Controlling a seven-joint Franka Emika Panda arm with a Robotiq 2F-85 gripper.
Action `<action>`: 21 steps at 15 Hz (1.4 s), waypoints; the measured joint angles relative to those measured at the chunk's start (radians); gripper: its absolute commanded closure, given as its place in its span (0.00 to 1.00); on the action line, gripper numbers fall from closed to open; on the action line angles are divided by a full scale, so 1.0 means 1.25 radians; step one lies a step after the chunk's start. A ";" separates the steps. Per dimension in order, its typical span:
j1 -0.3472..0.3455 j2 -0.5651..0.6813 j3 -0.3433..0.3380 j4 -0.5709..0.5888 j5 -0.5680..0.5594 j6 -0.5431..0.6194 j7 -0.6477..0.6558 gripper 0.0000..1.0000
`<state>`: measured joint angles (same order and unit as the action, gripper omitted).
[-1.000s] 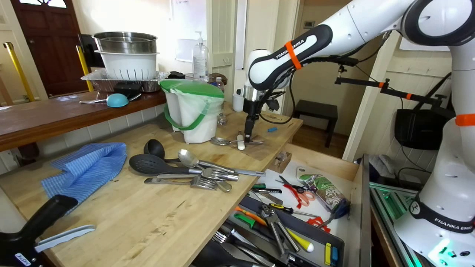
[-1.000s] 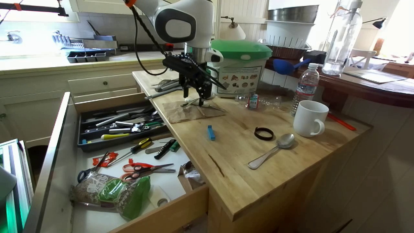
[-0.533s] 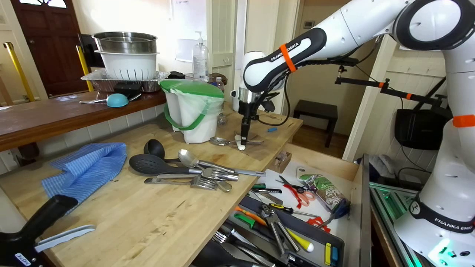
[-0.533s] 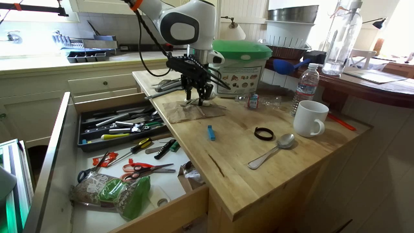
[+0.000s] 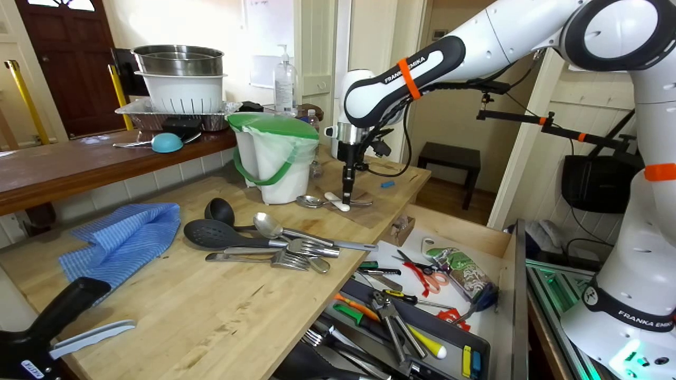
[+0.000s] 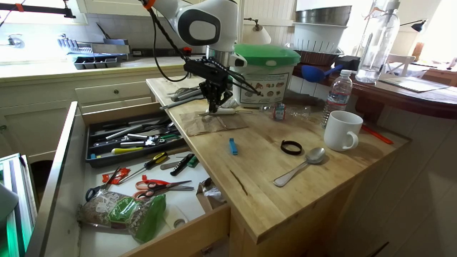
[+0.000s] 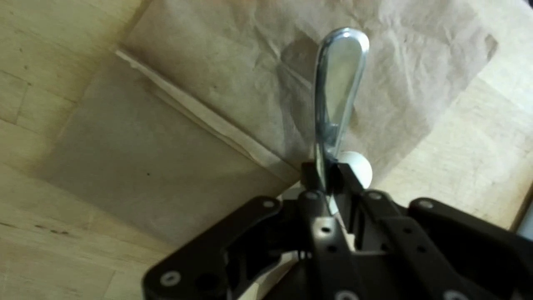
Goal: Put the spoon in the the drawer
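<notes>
Pinching the spoon point(image 5: 309, 201) by its handle point(image 7: 341, 79), the gripper point(image 7: 326, 167) was held over brown paper point(image 6: 201, 125) far along the table point(image 5: 248, 301); the drawer point(image 5: 472, 235) was seen pulled out, near right, in an exterior view.

The place looks like a kitchen in a home. In an exterior view a tap point(image 6: 15, 41) shows above a pale counter point(image 6: 39, 73), with a dish rack point(image 6: 84, 49) before a tiled wall point(image 6: 123, 28) and cream cupboards point(image 6: 34, 125) below. A dark utensil tray point(image 6: 100, 162) sits in the pulled-out drawer point(image 6: 192, 231); a ladle point(image 5: 219, 212), forks point(image 5: 290, 260) and a white mug point(image 6: 340, 130) are on the wooden worktop point(image 5: 211, 316).
</notes>
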<state>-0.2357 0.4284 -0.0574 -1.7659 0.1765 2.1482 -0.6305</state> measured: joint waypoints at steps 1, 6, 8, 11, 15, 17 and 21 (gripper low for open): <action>-0.001 0.000 0.001 0.000 0.000 0.000 -0.007 0.96; -0.004 -0.022 0.023 -0.012 -0.003 0.001 -0.109 0.96; -0.001 -0.056 0.033 -0.038 -0.008 0.002 -0.154 0.96; 0.010 -0.120 0.039 -0.092 -0.019 0.009 -0.212 0.96; 0.018 -0.179 0.040 -0.150 -0.018 0.016 -0.269 0.96; 0.021 -0.198 0.040 -0.172 -0.018 0.022 -0.301 0.96; 0.028 -0.236 0.037 -0.215 -0.018 0.043 -0.350 0.96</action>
<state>-0.2012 0.1338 -0.0110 -2.0352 0.1544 2.2013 -1.0682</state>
